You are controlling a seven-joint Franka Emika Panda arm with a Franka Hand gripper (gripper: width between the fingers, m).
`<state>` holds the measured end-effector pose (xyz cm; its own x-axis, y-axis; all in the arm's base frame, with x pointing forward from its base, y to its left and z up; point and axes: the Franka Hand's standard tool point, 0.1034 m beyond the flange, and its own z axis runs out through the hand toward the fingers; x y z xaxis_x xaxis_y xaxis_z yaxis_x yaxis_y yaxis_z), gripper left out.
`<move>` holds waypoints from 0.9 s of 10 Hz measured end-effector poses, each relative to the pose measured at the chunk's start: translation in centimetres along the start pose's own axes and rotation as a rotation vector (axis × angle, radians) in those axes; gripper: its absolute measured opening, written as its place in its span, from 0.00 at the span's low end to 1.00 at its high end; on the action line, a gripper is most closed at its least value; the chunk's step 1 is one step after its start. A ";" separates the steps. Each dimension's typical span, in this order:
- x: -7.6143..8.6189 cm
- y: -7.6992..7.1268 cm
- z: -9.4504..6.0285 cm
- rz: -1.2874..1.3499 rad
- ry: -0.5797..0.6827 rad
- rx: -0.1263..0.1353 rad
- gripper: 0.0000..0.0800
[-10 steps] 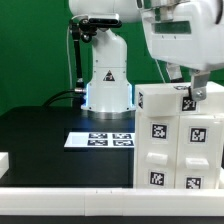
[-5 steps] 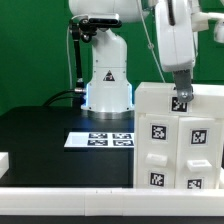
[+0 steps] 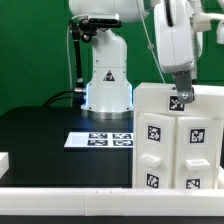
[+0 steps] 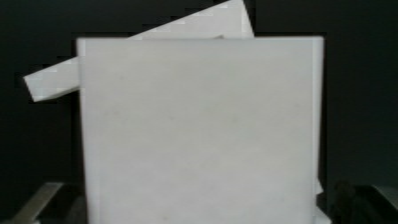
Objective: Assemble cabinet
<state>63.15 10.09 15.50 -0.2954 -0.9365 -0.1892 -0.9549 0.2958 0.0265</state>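
The cabinet (image 3: 178, 140) is a large white box with black-and-white tags on its front. It stands at the exterior view's right, on the black table. My gripper (image 3: 181, 98) comes down from above onto its top edge, and a tagged part sits right at the fingertips. In the wrist view the cabinet's plain white face (image 4: 199, 120) fills most of the picture. My gripper (image 4: 199, 202) straddles it, with a dark finger (image 4: 50, 200) on one side and the other finger on the opposite side. The jaws are open around the cabinet's wall. A slanted white piece (image 4: 178, 40) shows beyond it.
The marker board (image 3: 100, 140) lies flat on the black table in front of the robot's white base (image 3: 107, 82). A white rail (image 3: 60, 202) runs along the table's front edge. A small white block (image 3: 3, 160) sits at the exterior view's left edge.
My hand has turned above the cabinet's top. The cabinet's front tags have shifted slightly toward the exterior view's left.
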 end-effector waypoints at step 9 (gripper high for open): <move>-0.7 1.0 -2.8 -0.097 -0.029 0.010 0.81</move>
<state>62.29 10.54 18.43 -0.2005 -0.9549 -0.2189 -0.9785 0.2062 -0.0033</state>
